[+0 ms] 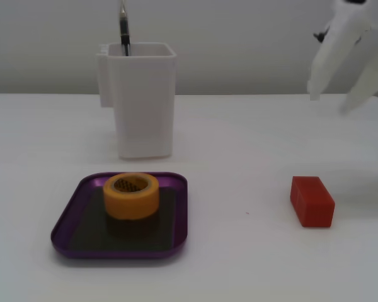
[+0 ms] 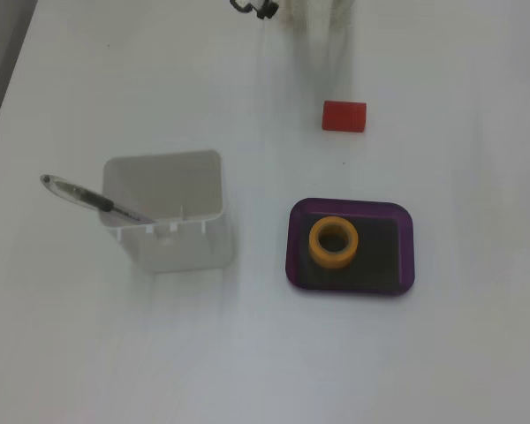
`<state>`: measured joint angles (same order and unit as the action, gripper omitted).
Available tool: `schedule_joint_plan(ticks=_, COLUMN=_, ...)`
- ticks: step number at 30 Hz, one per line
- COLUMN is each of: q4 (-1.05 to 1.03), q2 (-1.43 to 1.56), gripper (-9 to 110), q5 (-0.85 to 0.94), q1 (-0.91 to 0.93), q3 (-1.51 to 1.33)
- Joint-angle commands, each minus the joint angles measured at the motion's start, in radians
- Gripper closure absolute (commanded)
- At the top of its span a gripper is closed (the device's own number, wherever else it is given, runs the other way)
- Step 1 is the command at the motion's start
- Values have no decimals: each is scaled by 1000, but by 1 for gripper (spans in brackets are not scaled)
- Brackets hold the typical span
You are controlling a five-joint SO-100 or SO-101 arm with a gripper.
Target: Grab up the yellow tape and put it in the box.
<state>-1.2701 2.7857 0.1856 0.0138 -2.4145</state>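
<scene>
In both fixed views the tape (image 1: pixel 131 195) (image 2: pixel 334 241) stands inside the box (image 1: pixel 68 223) (image 2: pixel 405 256), hollow end up, on the box floor. From the front camera it sits toward the back of the box, and a tall container (image 1: pixel 143 100) stands behind the box — well apart from it. A pen (image 1: pixel 123 25) leans inside that container, poking out above its rim. A block (image 1: pixel 311 201) lies on the table (image 1: pixel 239 132) to the right of the box, well clear of it. The gripper (image 1: pixel 331 97) hangs above the table's right rear — behind the block, fingers spread, touching nothing.

In the view from above, the container (image 2: pixel 163 221) is left of the box and the block (image 2: pixel 344 116) lies beyond it, nearer the top edge.
</scene>
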Motion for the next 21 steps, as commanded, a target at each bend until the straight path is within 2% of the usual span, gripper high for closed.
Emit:
schedule_joint_plan(ticks=1, q4=133, q2=184, gripper=90, q5=0, q1=5, q3=-213)
schedule_joint_plan(ticks=5, q4=196, q2=390, gripper=90, q5=-8, q1=5, q3=-414)
schedule_joint_plan(ticks=11, q4=169, q2=658, gripper=90, q5=-11, q1=3, q3=-603)
schedule_joint_plan(ticks=17, q4=138, q2=652, gripper=90, q5=-169, q1=2, q3=-643)
schedule_joint_plan(ticks=21, q4=132, q2=649, gripper=91, q5=-184, q1=-3, q3=-643)
